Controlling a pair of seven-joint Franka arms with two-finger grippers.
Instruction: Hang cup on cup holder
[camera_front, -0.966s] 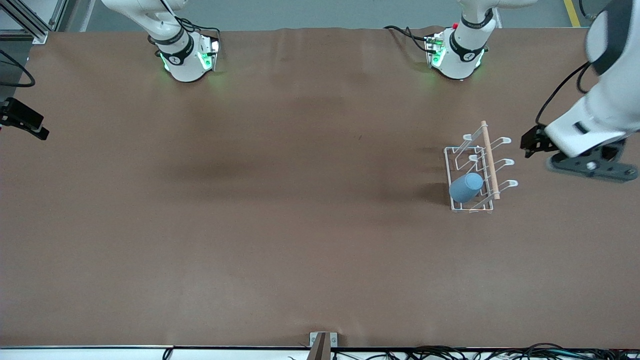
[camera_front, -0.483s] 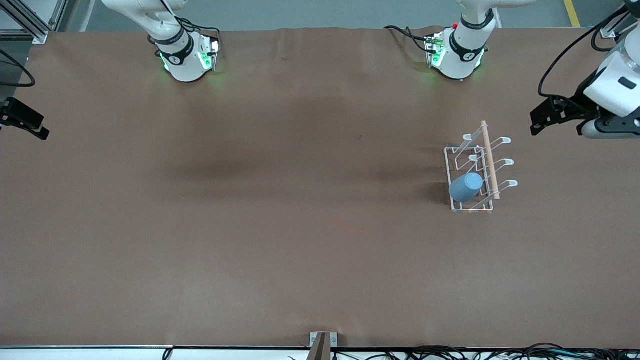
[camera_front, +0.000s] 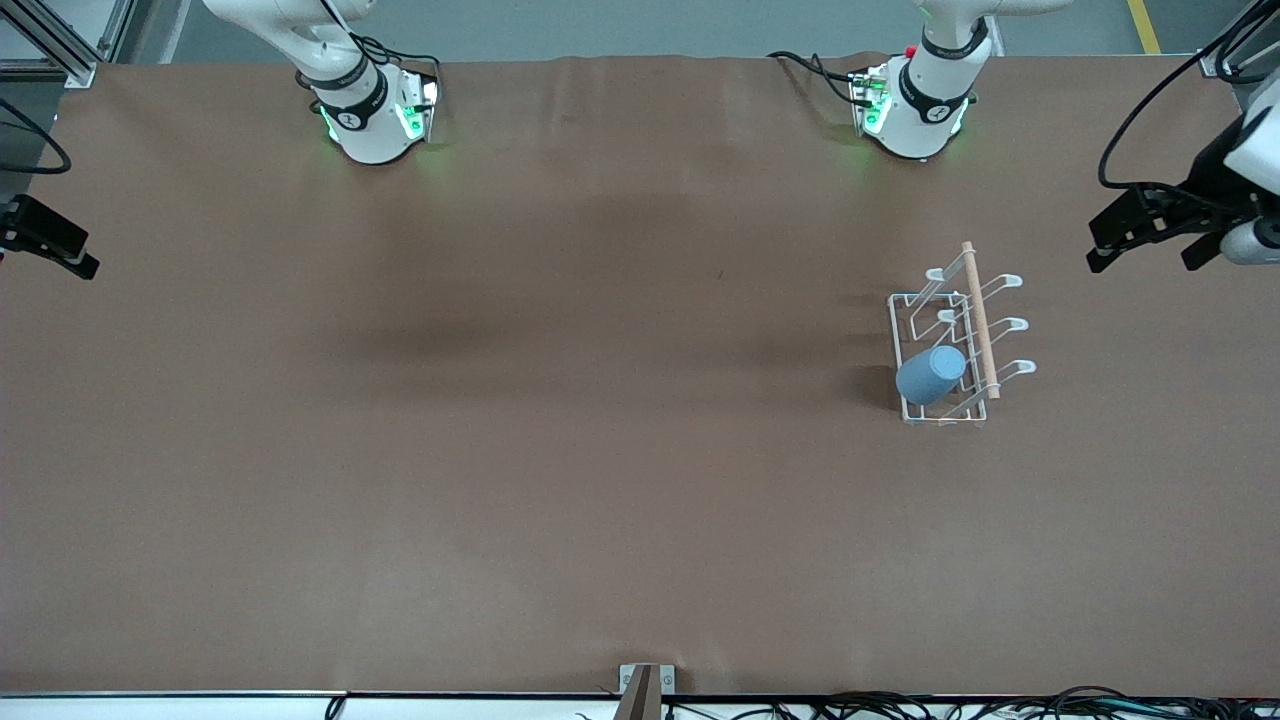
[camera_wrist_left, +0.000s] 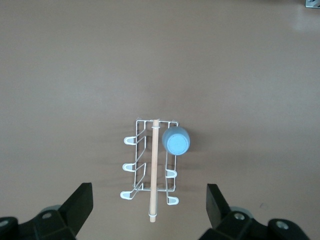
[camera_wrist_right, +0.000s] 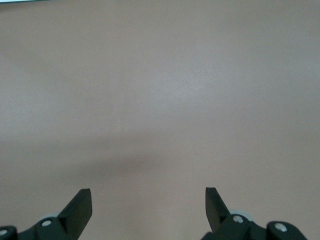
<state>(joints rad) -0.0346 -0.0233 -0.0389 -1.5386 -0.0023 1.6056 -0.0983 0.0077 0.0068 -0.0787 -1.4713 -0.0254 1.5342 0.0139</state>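
1. Evidently the hanging is done, as far as the pictures show: the small matte blue-grey handleless cup (camera_front: 931, 374) sits over one of the looped prongs of the white wire cup holder (camera_front: 955, 345), a rack with a rectangular base and a light wooden rod (camera_front: 980, 320) along its top. I judge that nothing is left but clearing the arms away.

2. That rack stands on the brown table (camera_front: 560, 480) toward the left arm's end. The cup is on the prong nearest the front camera, in the row on the side of the rod toward the right arm's end; the other five prongs are bare.

3. The cup is tilted, not upright. Its long axis runs slantwise from the rod outward and upward along the prong; the closed bottom faces up and away from the rod, and the mouth, hidden, points down toward the rack's middle. In the left wrist view the round bottom of the cup (camera_wrist_left: 176, 140) shows almost face-on.

4. The left gripper (camera_wrist_left: 150, 205) hangs over the table's edge at the left arm's end, apart from the rack, its fingers spread wide and holding nothing.

5. The right gripper (camera_wrist_right: 147, 205) waits over bare table, likewise spread and empty; the front view shows it at its far left edge.
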